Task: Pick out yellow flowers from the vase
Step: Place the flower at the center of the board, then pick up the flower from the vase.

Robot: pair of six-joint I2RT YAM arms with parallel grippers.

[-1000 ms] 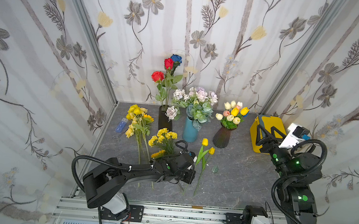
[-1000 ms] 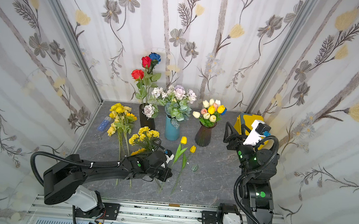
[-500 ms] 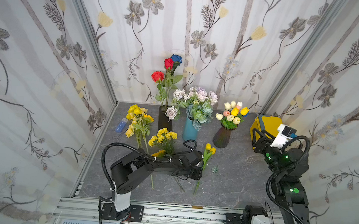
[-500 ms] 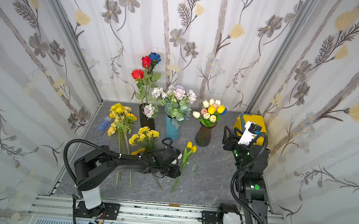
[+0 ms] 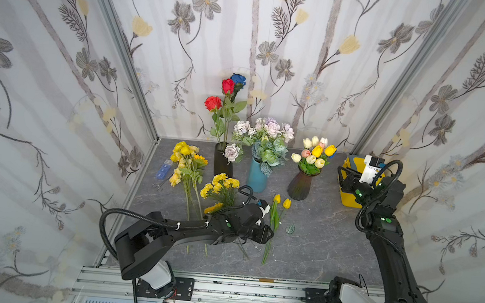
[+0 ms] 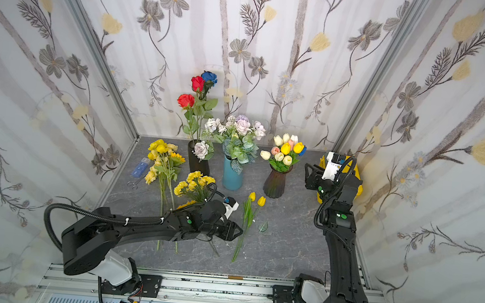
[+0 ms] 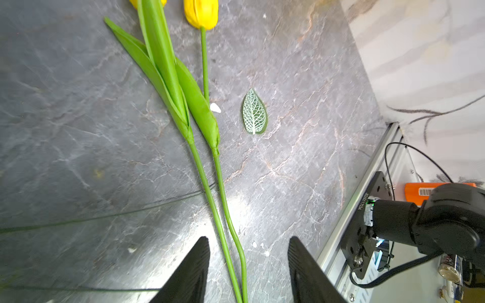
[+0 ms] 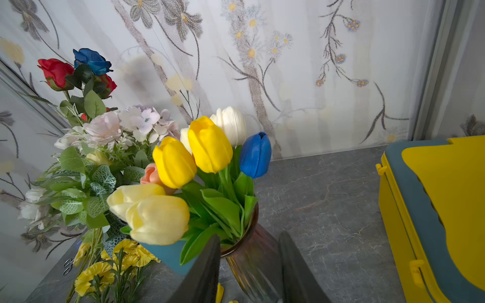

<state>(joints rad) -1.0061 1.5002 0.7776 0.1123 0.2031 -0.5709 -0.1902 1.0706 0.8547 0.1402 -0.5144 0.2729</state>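
Two tulips (image 5: 277,198) flat on table (image 5: 316,248), before three vases (image 5: 256,175)

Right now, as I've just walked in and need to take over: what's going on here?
The left gripper is low over the table, jaws open astride the stems of two yellow tulips lying there, not clamping them. The right gripper, jaws open and empty, points at the dark vase, where two bright yellow tulips stand. More yellow flowers lie on the table.

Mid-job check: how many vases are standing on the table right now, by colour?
Black vase: 1
Blue vase: 1
Dark brownish ribbed vase: 1
Total: 3
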